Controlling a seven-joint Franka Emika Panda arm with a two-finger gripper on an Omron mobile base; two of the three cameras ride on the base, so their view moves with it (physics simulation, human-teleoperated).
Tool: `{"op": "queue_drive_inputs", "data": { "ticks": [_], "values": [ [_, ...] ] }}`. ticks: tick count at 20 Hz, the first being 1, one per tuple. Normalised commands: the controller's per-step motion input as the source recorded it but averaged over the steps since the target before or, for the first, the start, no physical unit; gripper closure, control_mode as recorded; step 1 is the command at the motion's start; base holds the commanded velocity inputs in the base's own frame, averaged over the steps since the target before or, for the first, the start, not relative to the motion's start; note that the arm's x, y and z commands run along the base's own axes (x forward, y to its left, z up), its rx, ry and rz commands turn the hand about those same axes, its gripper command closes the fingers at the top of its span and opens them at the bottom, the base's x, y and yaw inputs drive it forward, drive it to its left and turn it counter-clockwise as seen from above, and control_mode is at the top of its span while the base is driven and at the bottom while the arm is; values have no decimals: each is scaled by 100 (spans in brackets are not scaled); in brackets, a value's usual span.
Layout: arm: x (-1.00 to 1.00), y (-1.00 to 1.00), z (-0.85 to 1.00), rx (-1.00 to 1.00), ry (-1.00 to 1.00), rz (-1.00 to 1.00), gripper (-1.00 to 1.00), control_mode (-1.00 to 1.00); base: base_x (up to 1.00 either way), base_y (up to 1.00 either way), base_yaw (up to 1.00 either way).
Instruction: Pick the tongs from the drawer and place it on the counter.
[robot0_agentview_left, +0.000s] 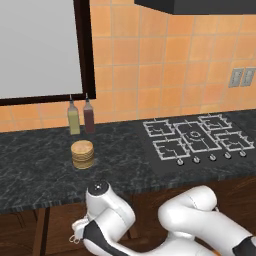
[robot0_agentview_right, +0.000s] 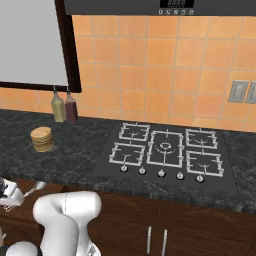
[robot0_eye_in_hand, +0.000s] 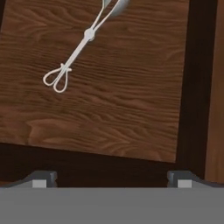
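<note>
On the flat wooden bottom of the drawer (robot0_eye_in_hand: 131, 113) we see the tongs (robot0_eye_in_hand: 81, 46) lying free, slanting from looped ends toward upper right, well ahead and left of our wide-open, empty gripper (robot0_eye_in_hand: 111, 179).

Flat, even rendered light fills all views, bright on the orange tiles (robot0_agentview_left: 165, 75) and dimmer under the worktop (robot0_agentview_left: 40, 165) edge. Shadows are faint and soft. Everything is slightly coarse and soft-edged, without glare; the drawer (robot0_eye_in_hand: 109, 87) wood grain reads clearly.
</note>
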Motion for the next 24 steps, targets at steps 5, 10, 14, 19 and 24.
{"op": "queue_drive_inputs", "data": {
  "ticks": [5,10,14,19,24],
  "values": [
    [1,0,-34,0,1,0,-100,-100,0,0,0],
    [16,0,-24,0,1,-2,-100,-100,0,0,0],
    [25,0,-16,0,0,-4,-100,-100,0,0,0],
    [5,12,-40,0,3,-3,-100,-100,0,0,0],
    [-57,19,-13,0,7,0,-100,-100,0,0,0]
  ]
}}
